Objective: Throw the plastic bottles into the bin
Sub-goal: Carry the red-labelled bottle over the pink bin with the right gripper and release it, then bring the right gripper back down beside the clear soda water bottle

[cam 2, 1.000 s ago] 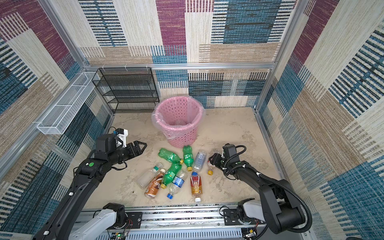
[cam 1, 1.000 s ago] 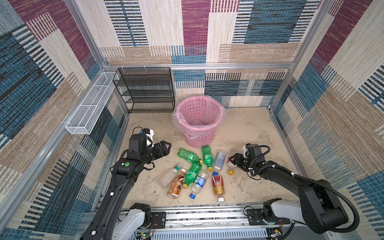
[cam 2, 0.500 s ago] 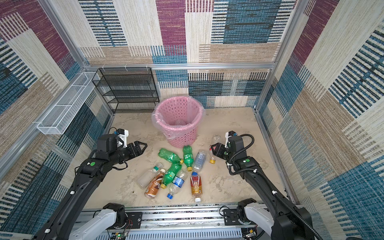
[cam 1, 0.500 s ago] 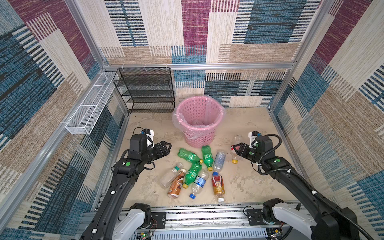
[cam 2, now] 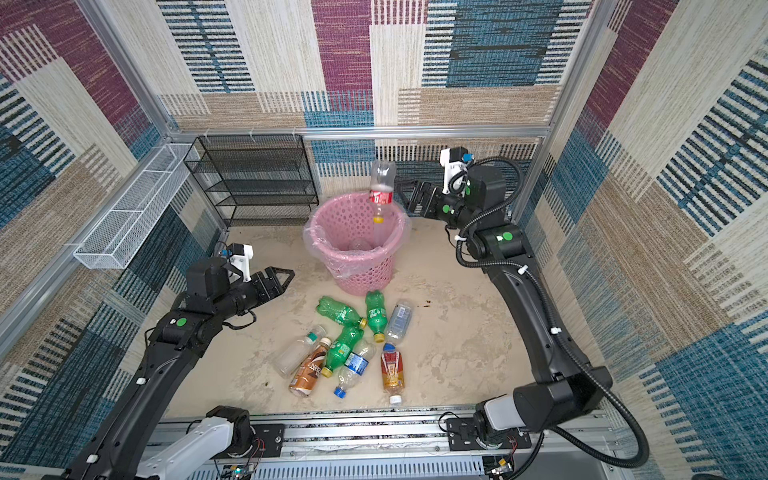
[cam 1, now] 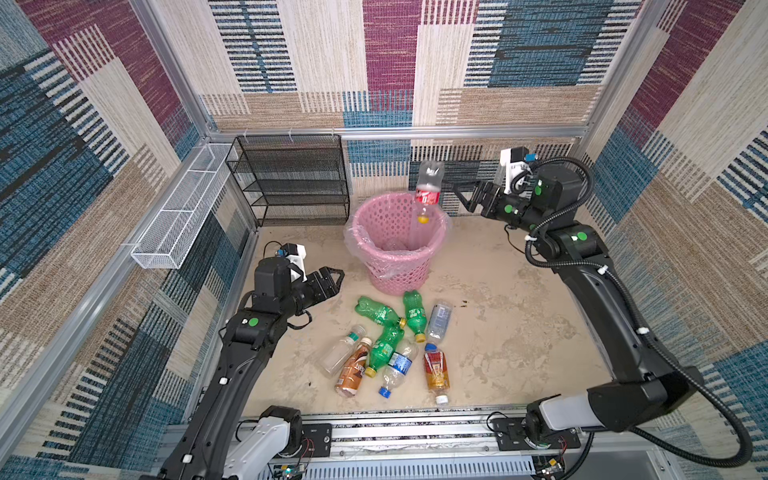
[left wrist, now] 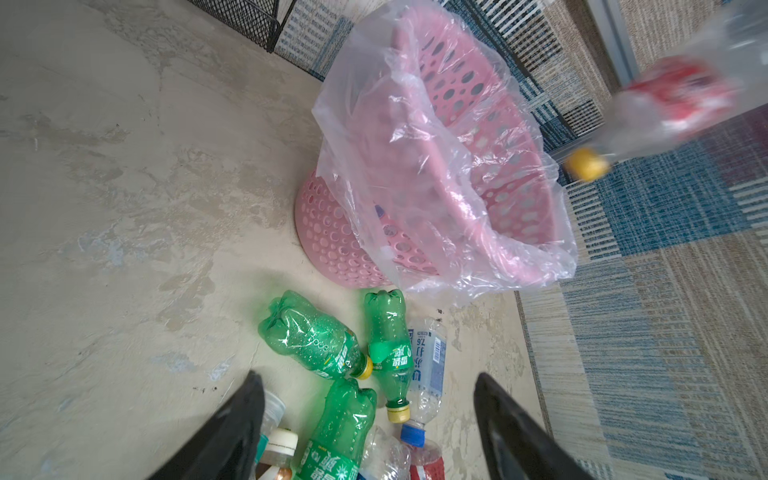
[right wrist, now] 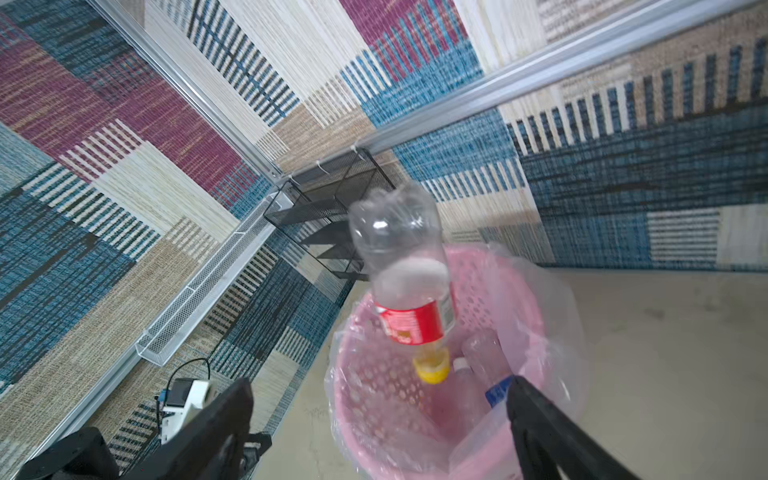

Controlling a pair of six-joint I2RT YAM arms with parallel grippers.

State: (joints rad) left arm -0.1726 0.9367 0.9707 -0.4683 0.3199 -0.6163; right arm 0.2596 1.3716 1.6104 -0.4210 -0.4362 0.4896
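Bottle point(cam 1: 428, 187) cap-down above bin point(cam 1: 399, 274), free beyond right fingers point(right wrist: 540, 428), spread wide, empty; left fingers point(left wrist: 237, 428) apart, empty.

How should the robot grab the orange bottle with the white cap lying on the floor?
Probably around the labelled middle of the orange bottle, coming straight down from above. It lies flat, cap toward the front rail, and both long sides look free of the other bottles.

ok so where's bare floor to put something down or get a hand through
Widest bare floor: between the bottle pile and the right arm. Smaller patch: between the black rack, the bin and the left gripper. Crowded: just in front of the bin, where they lie touching.
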